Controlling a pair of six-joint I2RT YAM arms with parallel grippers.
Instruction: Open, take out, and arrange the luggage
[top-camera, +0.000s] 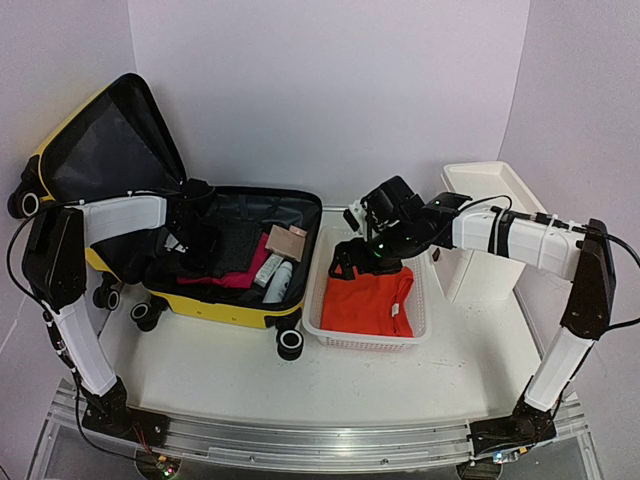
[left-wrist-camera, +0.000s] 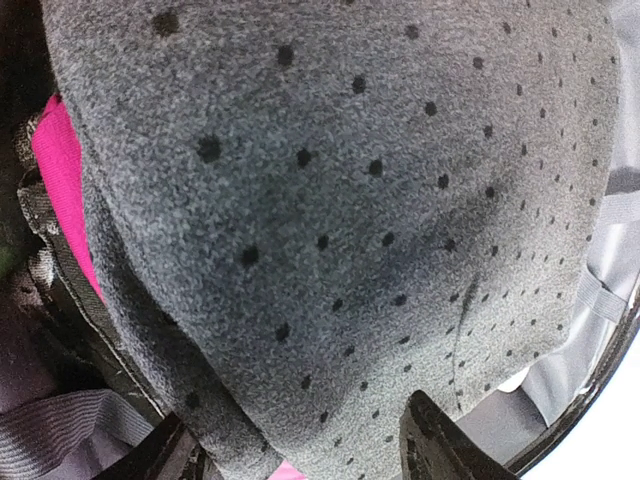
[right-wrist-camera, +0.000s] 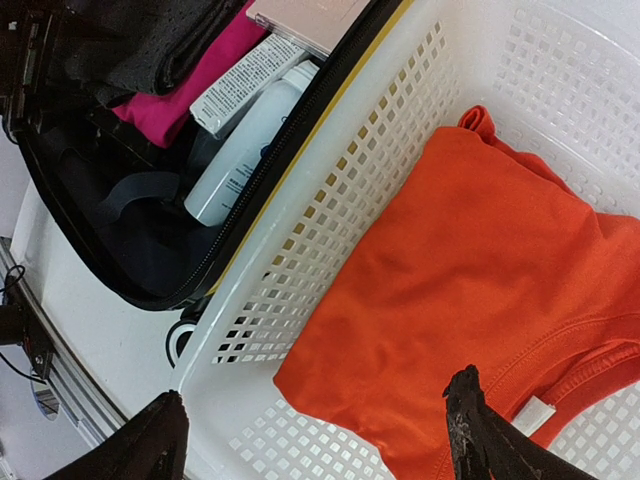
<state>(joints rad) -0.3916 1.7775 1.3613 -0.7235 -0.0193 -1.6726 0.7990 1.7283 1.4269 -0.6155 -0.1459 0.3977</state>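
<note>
The yellow luggage (top-camera: 212, 304) lies open with its dark-lined lid (top-camera: 100, 150) upright at the left. Inside lie a dark grey dotted garment (top-camera: 236, 244), a pink garment (top-camera: 232, 279), a white bottle (top-camera: 276, 287) and a small box (top-camera: 288, 240). My left gripper (top-camera: 195, 240) is down in the luggage, open. In the left wrist view its fingers straddle the grey garment (left-wrist-camera: 330, 200), which fills the view. My right gripper (top-camera: 360, 262) hangs open and empty over the white basket (top-camera: 365, 342), just above a folded orange shirt (top-camera: 368, 300).
A white plastic cabinet (top-camera: 490, 190) stands behind the right arm at the back right. In the right wrist view the basket wall (right-wrist-camera: 330, 190) touches the luggage side, with the bottle (right-wrist-camera: 240, 150) and pink garment (right-wrist-camera: 180, 100) beyond it.
</note>
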